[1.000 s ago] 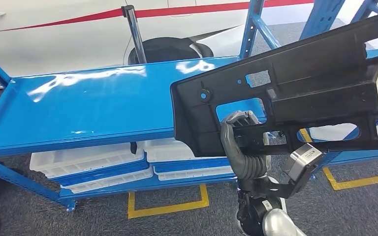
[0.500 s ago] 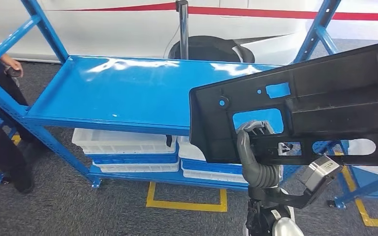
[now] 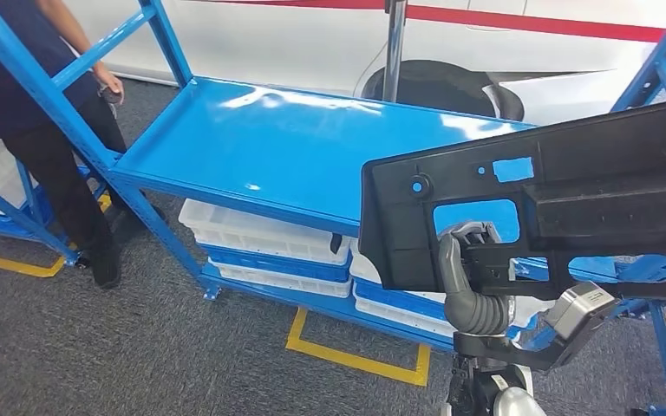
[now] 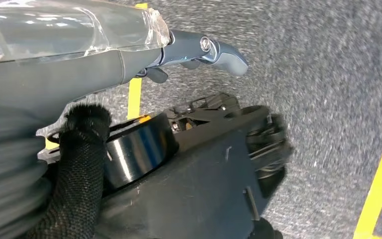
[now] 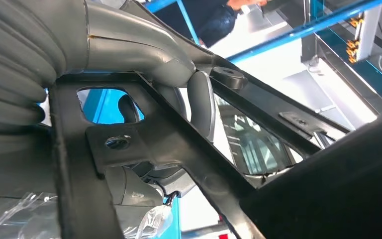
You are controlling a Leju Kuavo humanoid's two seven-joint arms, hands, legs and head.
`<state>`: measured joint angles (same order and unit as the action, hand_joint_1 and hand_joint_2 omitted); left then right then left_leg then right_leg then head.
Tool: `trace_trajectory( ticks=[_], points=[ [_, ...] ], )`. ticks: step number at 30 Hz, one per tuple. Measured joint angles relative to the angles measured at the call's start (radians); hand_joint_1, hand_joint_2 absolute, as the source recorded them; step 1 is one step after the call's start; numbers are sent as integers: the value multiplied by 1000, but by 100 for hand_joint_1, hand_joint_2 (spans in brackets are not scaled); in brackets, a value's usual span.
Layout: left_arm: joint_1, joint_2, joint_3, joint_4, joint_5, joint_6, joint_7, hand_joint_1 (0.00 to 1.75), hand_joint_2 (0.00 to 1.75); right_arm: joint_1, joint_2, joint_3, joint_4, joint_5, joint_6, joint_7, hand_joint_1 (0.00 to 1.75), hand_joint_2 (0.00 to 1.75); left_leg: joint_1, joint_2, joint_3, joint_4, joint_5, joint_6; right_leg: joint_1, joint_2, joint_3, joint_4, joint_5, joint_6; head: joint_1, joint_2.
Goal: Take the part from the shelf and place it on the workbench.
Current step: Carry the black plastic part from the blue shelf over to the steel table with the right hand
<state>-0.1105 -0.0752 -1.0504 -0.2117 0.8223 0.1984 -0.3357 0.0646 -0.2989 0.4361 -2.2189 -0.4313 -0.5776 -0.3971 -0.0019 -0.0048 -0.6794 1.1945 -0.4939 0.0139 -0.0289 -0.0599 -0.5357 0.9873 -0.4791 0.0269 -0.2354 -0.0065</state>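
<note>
The right hand (image 3: 466, 251) grips the black part (image 3: 555, 204) through a cutout, holding it raised in front of the blue shelf (image 3: 295, 147), off its surface. The left hand (image 4: 199, 50) hangs over the floor; it is open and empty. Risk: the long part overhangs the single grip and could tilt, slip, or strike the shelf post or the person (image 3: 43, 113) standing nearby.

Left hand (image 4: 129, 59) hangs over grey carpet (image 4: 328, 74), yellow floor tape (image 4: 380, 184) alongside
</note>
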Motion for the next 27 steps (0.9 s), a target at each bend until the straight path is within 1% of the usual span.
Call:
trace_trajectory(
  ticks=[1,2,3,4,6,7,8,9,10,11,12,13,14,15,16,17,18,19,20,21,22,23,24,25,26,27],
  points=[
    [0,0,0,0,4,0,0,0,175,0,1,-1,3,-1,-1,-2,175,175,-6,22,43,-80,32,11,1,-11,2,-1,-1,1,0,0],
    [1,0,1,0,7,0,0,0,175,1,2,-1,7,-2,-2,-4,175,175,-13,44,81,-151,56,21,4,-21,4,-1,-3,3,0,0],
    [2,1,2,0,8,0,0,0,175,3,3,-3,11,-4,-4,-6,175,175,-21,61,106,-202,70,30,6,-30,5,-1,-5,5,0,0],
    [4,1,3,0,10,0,0,0,175,6,3,-4,16,-5,-6,-8,175,175,-26,72,116,-226,75,37,8,-40,7,-2,-6,8,1,0],
    [7,2,5,0,12,0,0,0,175,10,4,-6,25,-7,-9,-14,175,175,-27,52,114,-236,78,43,9,-58,13,-7,-9,16,2,0],
    [8,2,6,0,13,0,0,0,175,11,4,-8,29,-9,-11,-17,175,175,-24,40,118,-243,83,45,8,-48,16,-4,-13,20,4,0],
    [8,2,6,0,15,0,-1,0,175,13,5,-10,33,-11,-11,-21,175,175,-20,28,123,-252,88,49,8,-27,12,12,-26,23,6,0],
    [6,1,6,0,17,0,-1,0,175,17,6,-13,36,-15,-12,-24,175,175,-16,17,129,-259,93,52,7,3,-3,49,-49,25,10,0],
    [5,1,6,0,19,0,-1,0,175,22,6,-16,40,-18,-13,-28,175,175,-14,5,132,-262,96,54,6,33,-31,109,-81,26,14,0],
    [4,0,6,0,21,0,-2,0,175,28,6,-18,44,-22,-13,-32,175,175,-13,-8,132,-261,96,56,6,48,-67,179,-112,26,18,0],
    [4,0,6,0,22,0,-2,0,175,34,6,-21,48,-25,-14,-35,175,175,-13,-22,131,-260,96,56,6,54,-99,238,-132,28,22,0],
    [4,0,7,0,22,0,-3,0,175,39,6,-23,52,-28,-14,-38,175,175,-12,-37,132,-260,96,56,5,55,-119,269,-132,31,23,0],
    [4,0,7,0,22,0,-5,0,175,43,7,-25,55,-30,-14,-41,175,175,-10,-52,132,-258,96,55,3,56,-120,259,-112,34,23,0],
    [4,0,7,0,22,0,-6,0,175,44,7,-27,57,-31,-14,-43,175,175,-7,-67,133,-254,94,52,-1,61,-100,208,-74,38,23,0],
    [4,0,7,0,22,0,-8,0,175,46,7,-28,59,-33,-14,-45,175,175,-4,-82,132,-247,90,47,-6,77,-69,137,-38,43,24,0],
    [3,1,7,0,22,0,-10,0,175,46,7,-29,61,-35,-15,-46,175,175,-3,-95,129,-239,85,40,-10,103,-43,77,-13,49,27,0],
    [2,2,7,0,22,1,-12,0,175,48,8,-30,63,-37,-15,-48,175,175,-3,-107,123,-229,80,34,-14,122,-25,36,1,48,30,0],
    [2,2,7,0,22,1,-13,0,175,51,8,-31,64,-39,-15,-50,175,175,-4,-116,116,-222,78,29,-16,135,-20,20,1,44,33,0],
    [1,3,7,0,22,1,-14,0,175,54,9,-32,66,-40,-16,-52,175,175,-5,-125,111,-220,77,26,-14,133,-21,22,-2,37,35,0],
    [2,4,7,0,22,1,-15,0,175,57,9,-33,66,-41,-16,-54,175,175,-4,-133,107,-219,78,25,-13,120,-23,22,-1,27,36,0],
    [3,5,7,0,22,1,-16,0,175,58,10,-34,66,-41,-16,-54,175,175,-3,-131,105,-216,76,22,-12,108,-22,22,-1,21,37,0],
    [4,5,7,0,22,1,-17,0,175,59,10,-35,67,-42,-16,-55,175,175,-2,-115,98,-200,67,18,-11,97,-21,22,-1,16,37,0],
    [4,5,7,0,22,1,-17,0,175,60,11,-37,67,-42,-16,-56,175,175,-2,-90,81,-163,48,12,-11,85,-19,21,-1,12,37,0],
    [4,5,7,0,22,1,-17,0,175,61,11,-39,67,-42,-15,-56,175,175,-1,-59,55,-107,20,7,-10,72,-18,21,-2,9,37,0],
    [3,5,7,0,22,1,-17,0,175,63,12,-40,67,-43,-15,-57,175,175,-1,-33,17,-33,-12,3,-8,59,-18,21,-3,6,37,0],
    [2,5,7,0,23,0,-17,0,175,65,12,-41,67,-44,-15,-58,175,175,0,-18,-20,37,-38,1,-5,45,-17,21,-5,4,37,0]
  ],
)
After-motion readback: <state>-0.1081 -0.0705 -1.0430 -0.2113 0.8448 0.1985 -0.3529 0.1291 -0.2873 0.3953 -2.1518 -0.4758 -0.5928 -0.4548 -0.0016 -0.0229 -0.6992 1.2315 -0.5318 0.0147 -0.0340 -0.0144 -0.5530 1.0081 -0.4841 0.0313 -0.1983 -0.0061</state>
